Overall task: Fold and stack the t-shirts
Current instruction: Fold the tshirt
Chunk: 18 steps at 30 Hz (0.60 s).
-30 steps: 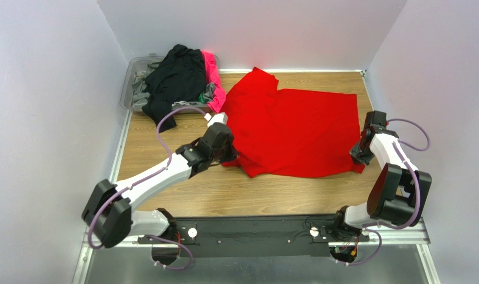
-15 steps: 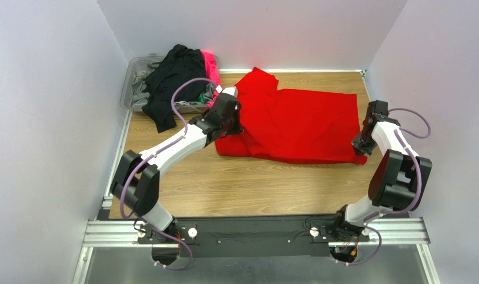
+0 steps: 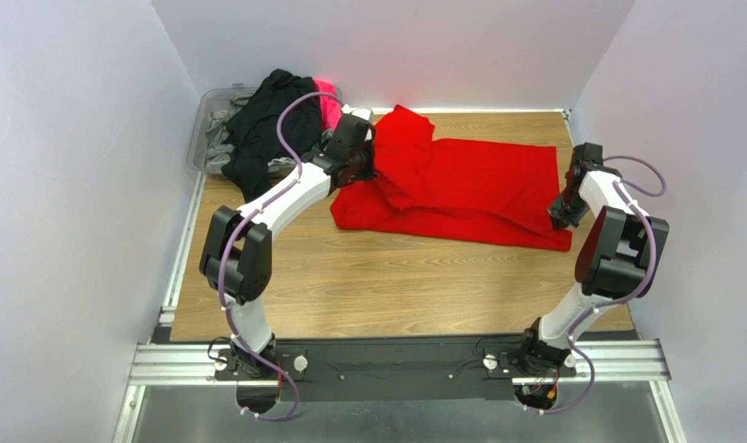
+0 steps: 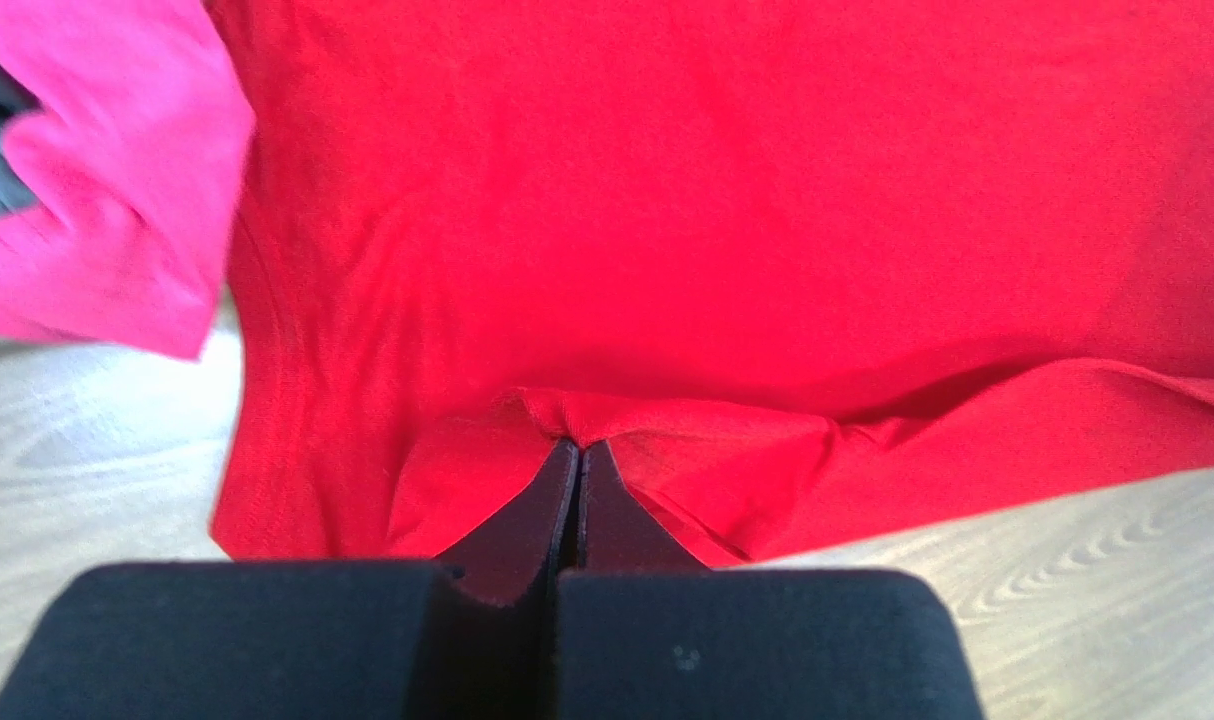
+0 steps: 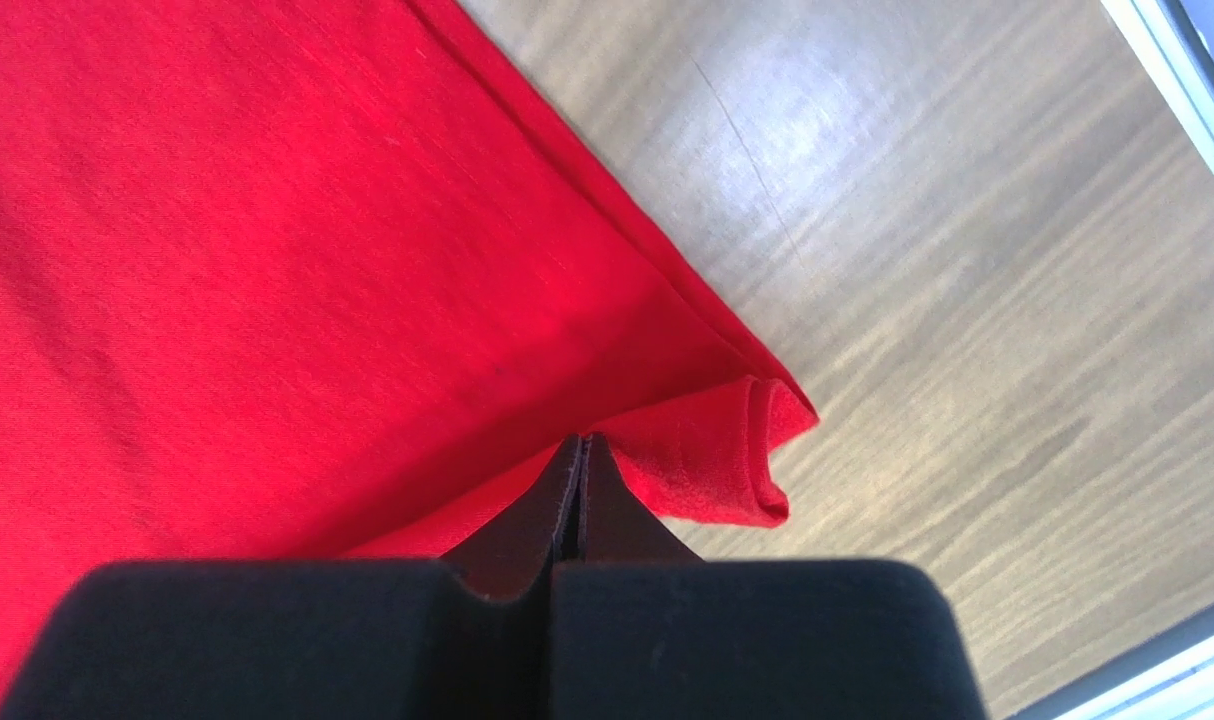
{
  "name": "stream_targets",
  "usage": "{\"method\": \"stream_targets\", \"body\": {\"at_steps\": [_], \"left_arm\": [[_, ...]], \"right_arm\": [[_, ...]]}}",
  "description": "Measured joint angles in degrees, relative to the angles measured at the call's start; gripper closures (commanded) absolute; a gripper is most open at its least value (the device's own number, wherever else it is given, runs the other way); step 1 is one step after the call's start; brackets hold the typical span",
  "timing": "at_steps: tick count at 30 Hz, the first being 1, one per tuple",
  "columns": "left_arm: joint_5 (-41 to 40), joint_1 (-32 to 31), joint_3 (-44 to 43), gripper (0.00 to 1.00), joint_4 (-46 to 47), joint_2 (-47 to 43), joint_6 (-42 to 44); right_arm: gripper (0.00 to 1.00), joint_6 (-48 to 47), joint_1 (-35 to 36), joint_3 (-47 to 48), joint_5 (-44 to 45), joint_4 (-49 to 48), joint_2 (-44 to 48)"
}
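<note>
Wooden table [image 3: 377, 286], carrying one bright red t-shirt [image 3: 470, 185] spread across its middle, one sleeve reaching toward the far edge. Left gripper [image 4: 576, 450], jaws pressed together on a pinched fold at the shirt's left side, near a hot pink shirt [image 4: 102, 165]; right gripper [image 5: 580, 447], jaws clamped on the rolled hem at the shirt's near right corner. Far left corner: clear plastic bin [image 3: 204, 125] heaped with a black shirt [image 3: 271, 120], the pink one and grey cloth [image 3: 222, 140], the black one spilling over the rim onto the table.
</note>
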State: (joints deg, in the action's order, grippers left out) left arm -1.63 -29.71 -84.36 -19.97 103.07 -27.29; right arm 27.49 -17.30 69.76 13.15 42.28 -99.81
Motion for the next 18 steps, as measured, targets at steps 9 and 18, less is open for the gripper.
{"method": "stream_targets", "body": {"at_steps": [9,18], "left_arm": [[2.60,2.95,-2.51,1.00,-0.79,2.95,1.42],[4.07,3.61,-6.21,1.00,-1.33,7.19,2.45]], "right_arm": [[0.99,-0.24,0.66,5.99,-0.37,1.09,-4.09],[0.99,-0.44,1.81,9.81,-0.37,1.20,-8.37]]}}
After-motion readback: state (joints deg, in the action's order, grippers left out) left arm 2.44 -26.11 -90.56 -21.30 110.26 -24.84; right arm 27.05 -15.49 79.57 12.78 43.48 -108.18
